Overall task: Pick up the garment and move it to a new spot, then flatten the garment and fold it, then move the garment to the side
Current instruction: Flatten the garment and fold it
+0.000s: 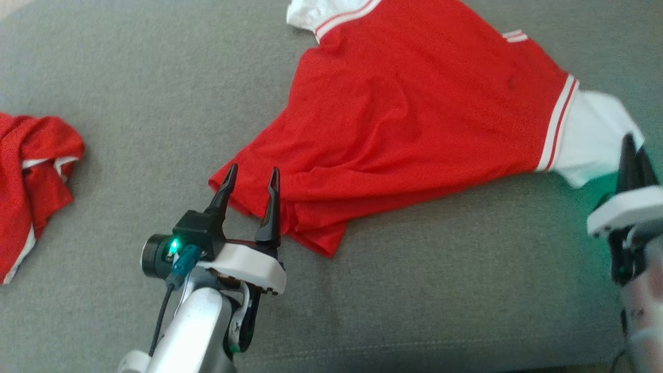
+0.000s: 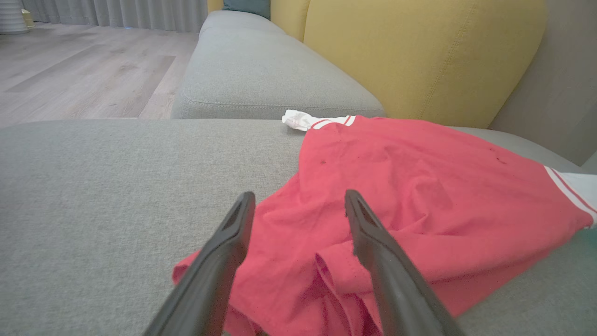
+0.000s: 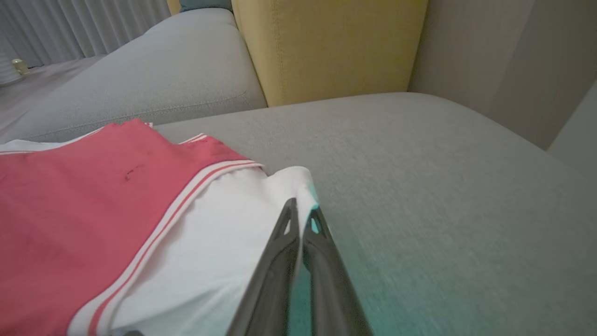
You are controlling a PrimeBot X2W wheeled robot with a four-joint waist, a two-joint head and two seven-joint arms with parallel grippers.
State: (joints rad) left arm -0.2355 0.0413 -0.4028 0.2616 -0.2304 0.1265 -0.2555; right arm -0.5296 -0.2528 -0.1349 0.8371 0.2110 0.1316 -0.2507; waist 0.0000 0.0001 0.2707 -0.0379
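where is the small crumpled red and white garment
In the head view, the crumpled red and white garment lies at the far left edge on the grey sofa cushion, apart from the spread red shirt and left of the open left gripper.

Left tool (image 1: 254,171) agape, right tool (image 1: 634,146) tightly closed.

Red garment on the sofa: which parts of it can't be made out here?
- Head view: red garment upper part cut off by the top edge.
- Left wrist view: near hem hidden by the left pincer.
- Right wrist view: white sleeve corner hidden inside the shut right pincer.
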